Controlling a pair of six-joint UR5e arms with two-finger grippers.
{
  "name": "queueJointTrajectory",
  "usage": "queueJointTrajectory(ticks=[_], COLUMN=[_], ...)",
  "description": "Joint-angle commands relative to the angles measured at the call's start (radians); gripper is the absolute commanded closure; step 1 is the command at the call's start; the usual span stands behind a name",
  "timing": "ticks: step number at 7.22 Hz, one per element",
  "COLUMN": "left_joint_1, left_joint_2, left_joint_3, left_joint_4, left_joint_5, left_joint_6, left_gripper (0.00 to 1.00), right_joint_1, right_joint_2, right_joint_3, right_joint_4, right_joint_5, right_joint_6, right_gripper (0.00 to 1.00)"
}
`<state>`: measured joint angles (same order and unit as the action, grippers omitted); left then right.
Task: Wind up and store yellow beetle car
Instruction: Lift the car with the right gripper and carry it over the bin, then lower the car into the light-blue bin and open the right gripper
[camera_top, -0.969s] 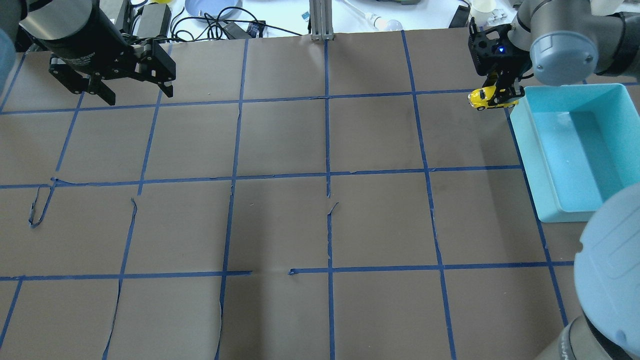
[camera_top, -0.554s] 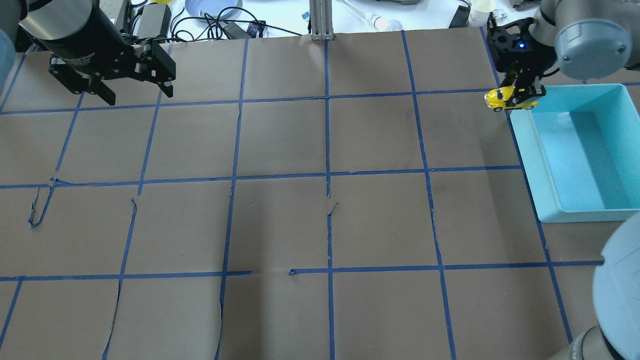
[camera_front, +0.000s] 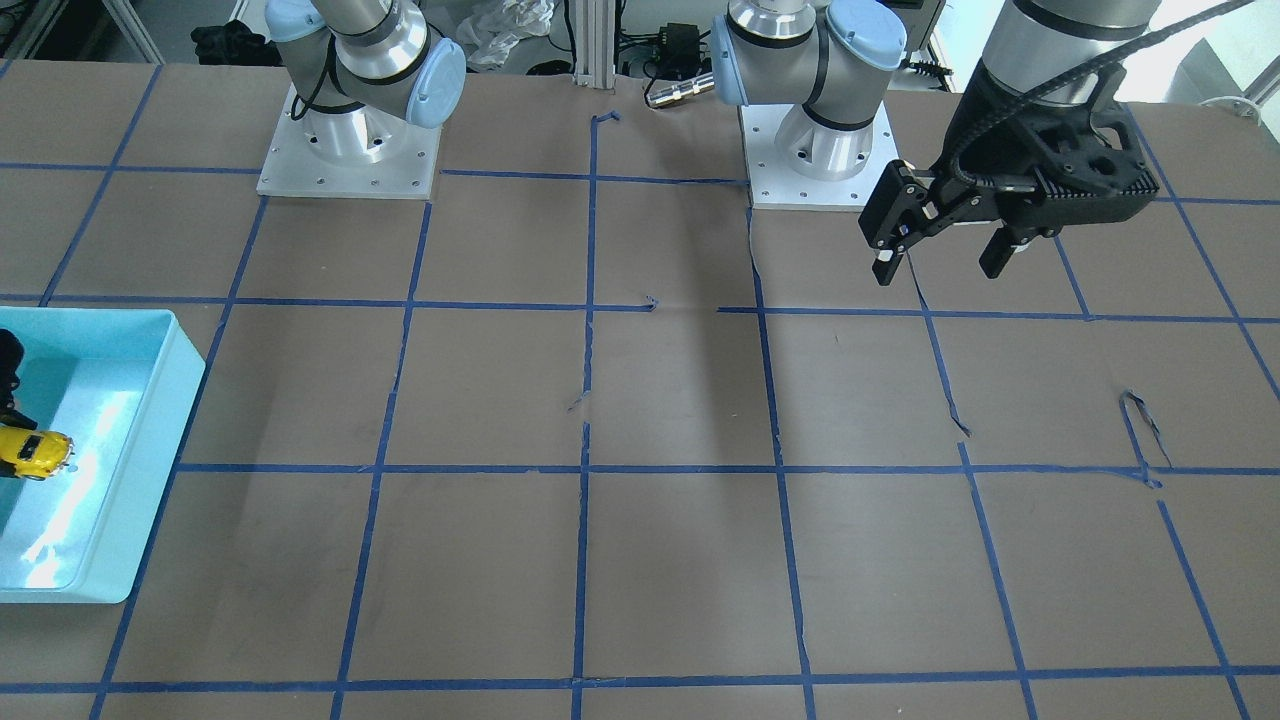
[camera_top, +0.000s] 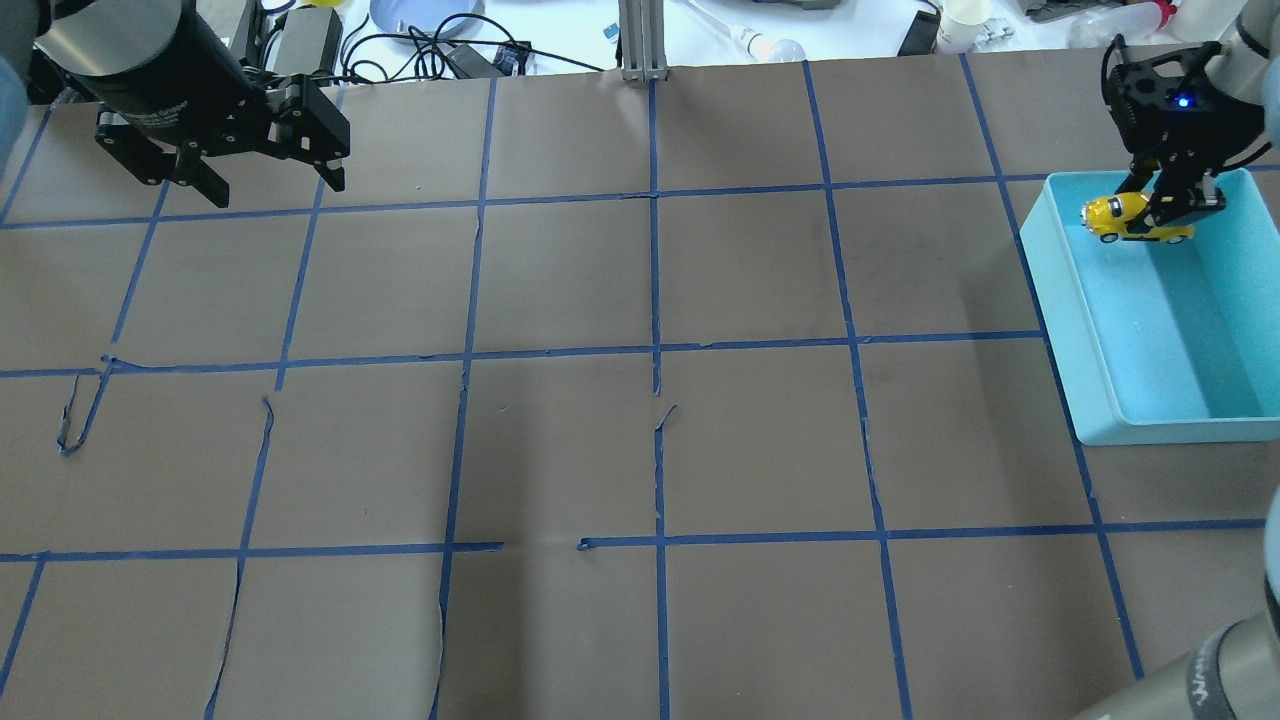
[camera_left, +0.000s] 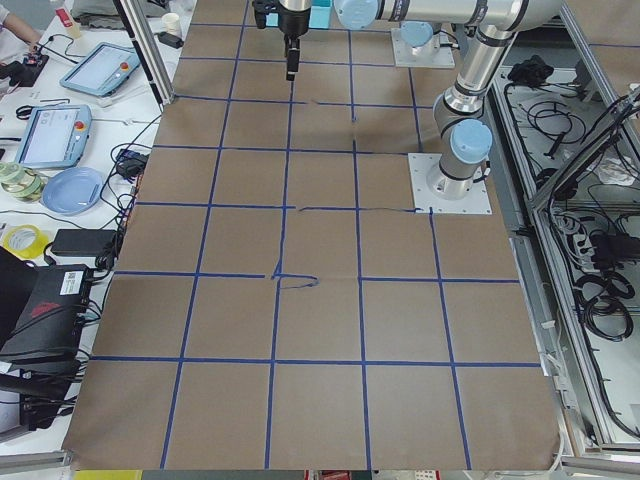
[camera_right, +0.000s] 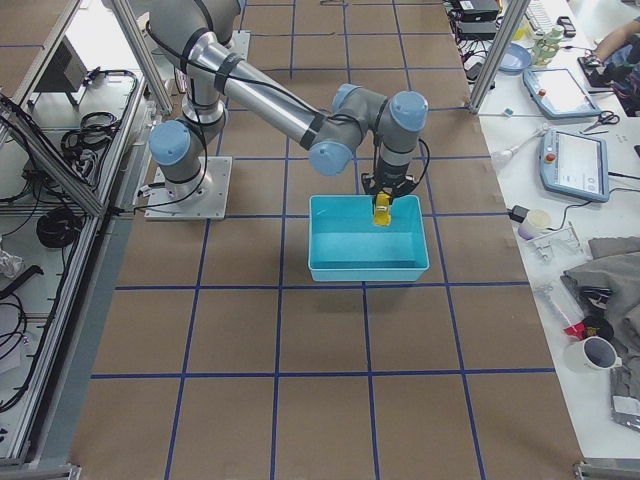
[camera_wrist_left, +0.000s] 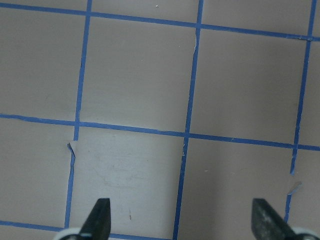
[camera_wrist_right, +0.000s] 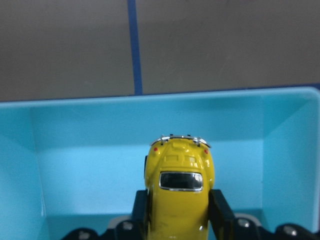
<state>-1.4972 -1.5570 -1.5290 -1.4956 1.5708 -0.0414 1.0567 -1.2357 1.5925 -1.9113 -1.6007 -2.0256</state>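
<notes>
The yellow beetle car (camera_top: 1120, 215) is held in my right gripper (camera_top: 1165, 215), which is shut on it above the far end of the light blue bin (camera_top: 1060, 330). The right wrist view shows the car (camera_wrist_right: 180, 185) clamped between the two fingers (camera_wrist_right: 220, 210), over the bin's floor (camera_wrist_right: 90, 170). In the front-facing view the car (camera_front: 30, 452) shows at the left edge over the bin (camera_front: 160, 420). In the right side view the car (camera_right: 382, 211) hangs over the bin (camera_right: 365, 268). My left gripper (camera_top: 275, 185) is open and empty at the far left, high over the table (camera_front: 935, 260).
Brown paper with a blue tape grid (camera_top: 655, 350) covers the table. Cables, a blue plate (camera_top: 420, 15) and a cup (camera_top: 960, 20) lie beyond the far edge. The arm bases (camera_front: 345, 150) stand at the robot's side of the table.
My right gripper has carried the car to the right, from beside the bin's far left corner to over the bin's inside. The left arm has not moved.
</notes>
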Motion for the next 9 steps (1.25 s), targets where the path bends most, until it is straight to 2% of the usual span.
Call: queueJointTrajectory(ticks=[1, 5, 9], left_joint_1=[0.0, 0.0, 0.0], left_joint_2=[0.0, 0.002, 0.0], left_joint_3=[0.003, -0.003, -0.003], left_joint_4=[0.0, 0.0, 0.0], left_joint_5=[0.0, 0.0, 0.002], left_joint_6=[0.0, 0.0, 0.0], left_gripper=[0.0, 0.0, 0.0], right_joint_1=[-0.084, -0.086, -0.086], right_joint_2=[-0.002, 0.01, 0.036], right_joint_3=[0.084, 0.28, 0.288], right_joint_4=[-0.047, -0.364, -0.387], right_joint_5=[0.001, 0.013, 0.012], right_joint_6=[-0.06, -0.201, -0.205], right_gripper=[0.85, 0.84, 0.8])
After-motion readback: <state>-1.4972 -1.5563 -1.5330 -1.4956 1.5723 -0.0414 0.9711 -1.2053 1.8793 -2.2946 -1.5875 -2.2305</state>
